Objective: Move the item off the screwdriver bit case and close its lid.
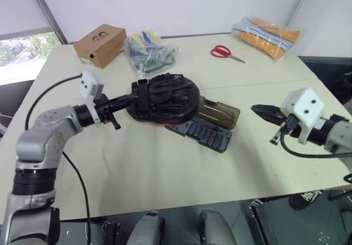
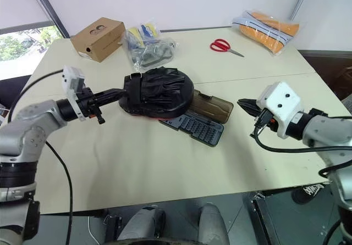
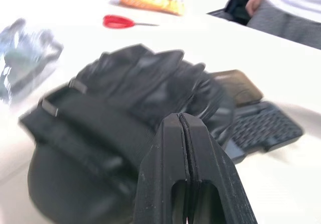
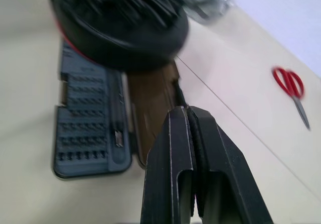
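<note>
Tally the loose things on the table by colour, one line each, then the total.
Black: 1, mitt
Dark grey: 1, bit case
Brown: 1, cardboard box
Red: 1, scissors
Clear: 1, bag of tools
Orange: 1, packet
Total: 6

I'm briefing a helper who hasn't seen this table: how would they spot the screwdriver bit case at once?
Start at the big black padded mitt in the middle of the beige table. Sticking out from under its edge, on the robot's right, lies the screwdriver bit case: a flat dark grey tray with rows of small bits. Its smoky-brown lid, folded open beside it, sets it apart.
</note>
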Robot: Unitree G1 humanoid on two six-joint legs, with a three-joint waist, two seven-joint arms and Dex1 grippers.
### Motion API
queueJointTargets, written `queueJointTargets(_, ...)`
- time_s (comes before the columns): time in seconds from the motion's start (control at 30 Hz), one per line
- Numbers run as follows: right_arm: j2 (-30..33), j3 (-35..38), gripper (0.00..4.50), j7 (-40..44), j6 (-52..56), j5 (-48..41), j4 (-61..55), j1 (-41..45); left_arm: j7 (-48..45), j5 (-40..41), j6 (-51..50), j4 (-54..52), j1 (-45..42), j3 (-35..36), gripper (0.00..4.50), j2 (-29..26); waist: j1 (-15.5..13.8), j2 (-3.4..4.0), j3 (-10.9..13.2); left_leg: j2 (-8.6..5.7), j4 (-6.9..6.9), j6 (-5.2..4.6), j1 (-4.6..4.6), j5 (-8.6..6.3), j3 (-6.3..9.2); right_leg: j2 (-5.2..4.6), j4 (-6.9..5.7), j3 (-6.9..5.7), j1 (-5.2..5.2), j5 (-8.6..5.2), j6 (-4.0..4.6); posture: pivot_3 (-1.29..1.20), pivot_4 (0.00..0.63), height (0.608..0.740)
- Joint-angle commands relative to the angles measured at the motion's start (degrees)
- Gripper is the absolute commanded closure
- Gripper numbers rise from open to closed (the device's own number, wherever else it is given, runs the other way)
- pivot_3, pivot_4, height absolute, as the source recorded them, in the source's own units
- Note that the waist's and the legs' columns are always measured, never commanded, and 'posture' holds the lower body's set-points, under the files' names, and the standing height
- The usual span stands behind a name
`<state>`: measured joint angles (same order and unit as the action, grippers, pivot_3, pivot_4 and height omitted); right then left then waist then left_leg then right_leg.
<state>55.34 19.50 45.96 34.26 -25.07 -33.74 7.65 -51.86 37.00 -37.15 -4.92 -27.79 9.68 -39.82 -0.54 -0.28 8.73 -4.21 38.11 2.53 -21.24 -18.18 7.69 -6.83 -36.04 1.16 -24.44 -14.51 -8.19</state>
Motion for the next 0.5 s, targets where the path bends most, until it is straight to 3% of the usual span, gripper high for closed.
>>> queueJointTargets(0.03,1.15,1.07,4.42,0.41,0.17,-1.15,-1.31,1.72,-0.15,0.68,-0.54,-0.67,-1.06,0.59,4.5,-0.46,0.0,-0.03,0.03,0.0,0.0,0.0,0.0,0.0,0.0,0.0,0.0,0.0,0.0,0.0,0.0,0.0,0.15,0.74)
queueJointTargets(0.5,0.25,-1.36,4.42,-0.96,0.07,-0.75,-1.16,3.99,1.84,1.45,-3.15,-2.54,-1.08,0.58,4.5,0.88,-0.1,-0.06,0.05,0.0,0.02,0.06,-0.05,0.03,0.02,-0.02,-0.01,0.01,-0.05,0.0,0.0,0.0,0.15,0.74)
